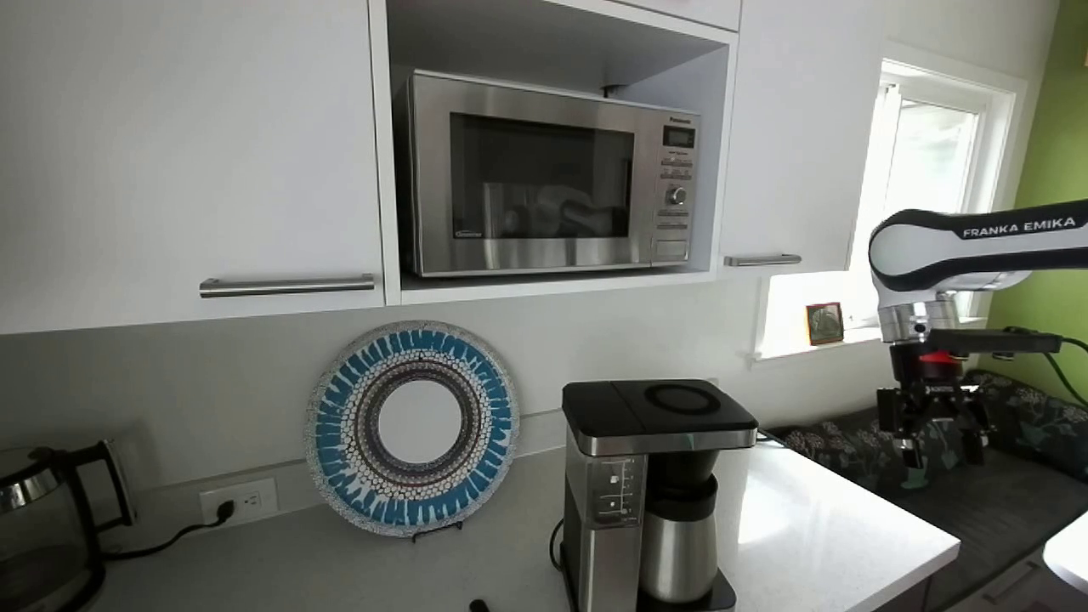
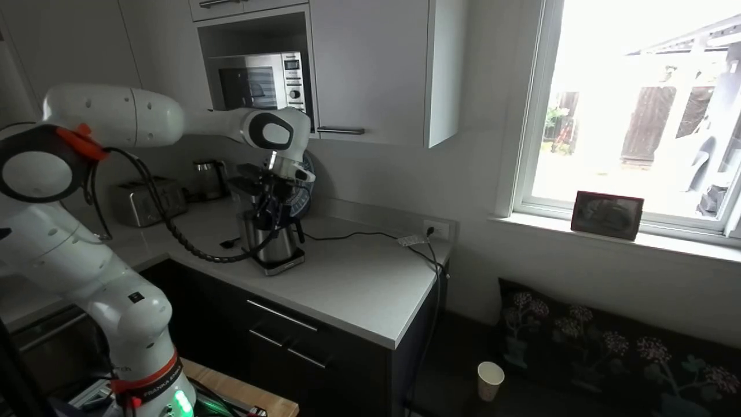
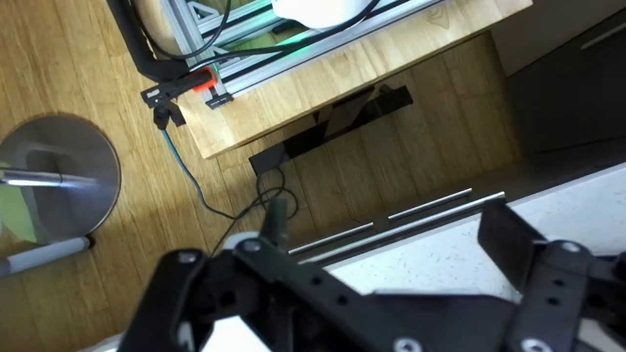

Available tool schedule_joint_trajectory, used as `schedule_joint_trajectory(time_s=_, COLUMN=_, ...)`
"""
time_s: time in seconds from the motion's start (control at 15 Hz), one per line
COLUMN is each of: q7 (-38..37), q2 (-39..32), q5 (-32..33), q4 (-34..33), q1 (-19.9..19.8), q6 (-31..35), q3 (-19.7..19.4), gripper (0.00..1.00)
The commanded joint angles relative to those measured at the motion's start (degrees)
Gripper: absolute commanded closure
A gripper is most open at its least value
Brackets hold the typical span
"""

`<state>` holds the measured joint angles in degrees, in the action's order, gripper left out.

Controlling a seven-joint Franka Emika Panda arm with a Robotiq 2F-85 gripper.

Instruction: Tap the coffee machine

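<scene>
In an exterior view I see the coffee machine (image 1: 633, 493) left of the gripper (image 1: 942, 455), whose jaws hang apart.

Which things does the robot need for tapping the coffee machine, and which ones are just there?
For the job:
coffee machine
jaws, standing open, probably to tap with

Just there:
microwave
kettle
toaster
paper cup
picture frame
</scene>
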<state>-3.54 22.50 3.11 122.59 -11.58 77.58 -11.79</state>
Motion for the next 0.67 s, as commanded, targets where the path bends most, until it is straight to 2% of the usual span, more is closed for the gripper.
schedule_joint_trajectory(time_s=0.0, q7=-3.8, q2=-3.0, q5=-3.6, q4=-1.6, q1=-2.0, q6=-3.3, q3=-1.6, gripper=0.0)
schedule_joint_trajectory(time_s=0.47, q7=-7.7, q2=-6.4, q5=-10.3, q4=-0.1, q1=-4.9, q6=-3.3, q3=-4.1, gripper=0.0)
schedule_joint_trajectory(time_s=0.6, q7=-8.8, q2=-7.7, q5=-11.5, q4=0.4, q1=-5.6, q6=-0.2, q3=-4.5, gripper=0.0)
